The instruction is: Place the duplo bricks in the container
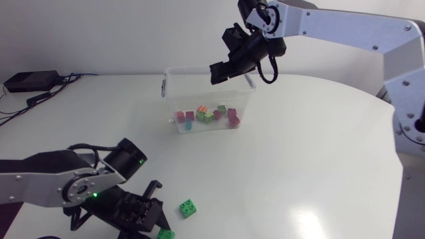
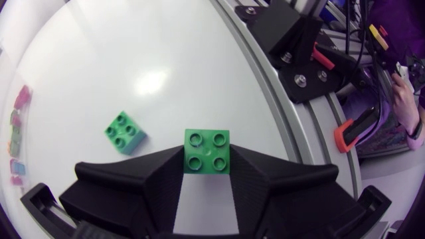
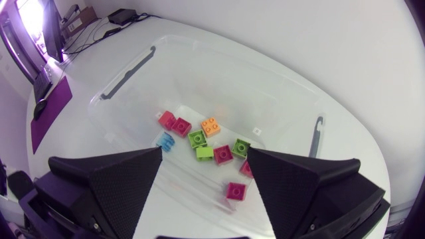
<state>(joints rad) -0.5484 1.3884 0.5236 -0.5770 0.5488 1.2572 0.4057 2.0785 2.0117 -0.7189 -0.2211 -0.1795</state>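
While our right arm hung across the upper right of the head view, our right gripper was poised over the clear plastic container, its two wedge fingers spread wide with nothing between them. Seen from the right wrist, the container lay directly under those parted fingers. On its floor was a scatter of duplo bricks in pink, orange, lime, green and one pale blue, lying close together, some touching. The container stood on the white table just above the centre of the head view, with dark grey handles at two opposite sides. Our left arm lay along the lower left of that view, with our left gripper down at the table near the bottom edge. From the left wrist, a green duplo brick sat between the fingertips with its four studs facing the camera. The fingers stood at its width, one against each side, so we had hold of it. A second green brick lay on the table just ahead of the gripper and off to one side, touching neither finger nor the held brick. In the head view it sat in the lower middle of the frame, well apart from the container.
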